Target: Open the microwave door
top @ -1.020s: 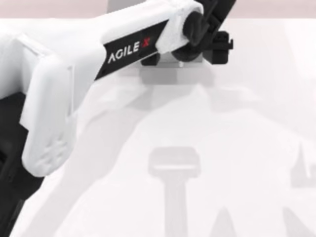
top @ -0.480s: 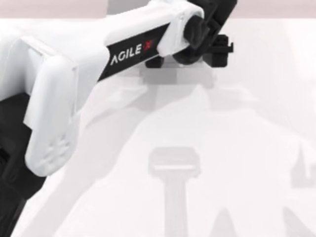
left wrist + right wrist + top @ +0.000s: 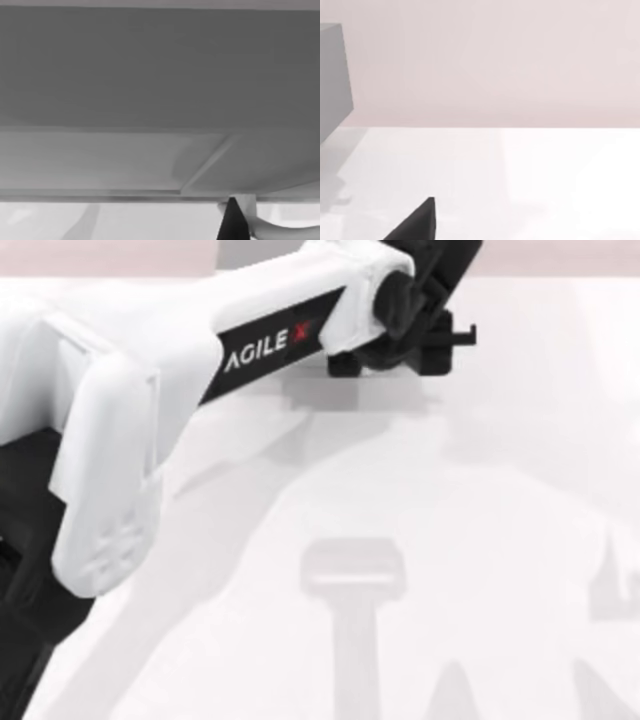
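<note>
The microwave door (image 3: 150, 75) fills the left wrist view as a flat grey panel with a lighter frame along one edge. A light silver piece of its handle (image 3: 245, 202) shows at that edge. My left gripper (image 3: 232, 222) is right against the handle, its black tip touching the silver piece. In the top view my left arm reaches across to the far middle of the table, and its gripper (image 3: 400, 345) hangs in front of the grey microwave (image 3: 250, 252). My right gripper (image 3: 420, 222) is parked out of the top view.
The white table (image 3: 450, 540) spreads out below the left arm, crossed by arm shadows. The grey microwave body (image 3: 332, 75) shows at one side of the right wrist view, far from that gripper. A pink wall (image 3: 495, 60) stands behind the table.
In the top view the left gripper's black parts have moved closer together. The light block seen under it earlier is now partly covered. The right arm has not moved.
</note>
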Robot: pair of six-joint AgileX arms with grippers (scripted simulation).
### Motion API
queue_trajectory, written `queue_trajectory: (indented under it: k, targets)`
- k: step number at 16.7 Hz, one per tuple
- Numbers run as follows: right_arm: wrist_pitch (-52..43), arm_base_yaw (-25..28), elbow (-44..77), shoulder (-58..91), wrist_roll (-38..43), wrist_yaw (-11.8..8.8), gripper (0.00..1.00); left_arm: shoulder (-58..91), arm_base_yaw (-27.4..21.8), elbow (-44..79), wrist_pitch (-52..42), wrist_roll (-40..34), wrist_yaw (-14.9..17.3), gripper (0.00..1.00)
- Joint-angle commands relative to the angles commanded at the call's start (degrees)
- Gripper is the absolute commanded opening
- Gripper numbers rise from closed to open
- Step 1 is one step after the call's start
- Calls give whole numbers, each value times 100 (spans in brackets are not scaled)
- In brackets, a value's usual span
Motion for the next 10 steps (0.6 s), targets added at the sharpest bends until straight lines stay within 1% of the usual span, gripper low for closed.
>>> queue_trajectory:
  k: [1, 2, 9, 10]
  targets:
    - [0, 0, 0, 0, 0, 0, 100, 0, 0, 0, 0, 0, 0, 2]
    - [0, 0, 0, 0, 0, 0, 100, 0, 0, 0, 0, 0, 0, 0]
    - [0, 0, 0, 0, 0, 0, 100, 0, 0, 0, 0, 0, 0, 0]
    - [0, 0, 0, 0, 0, 0, 100, -165, -218, -343, -41, -9, 55, 0]
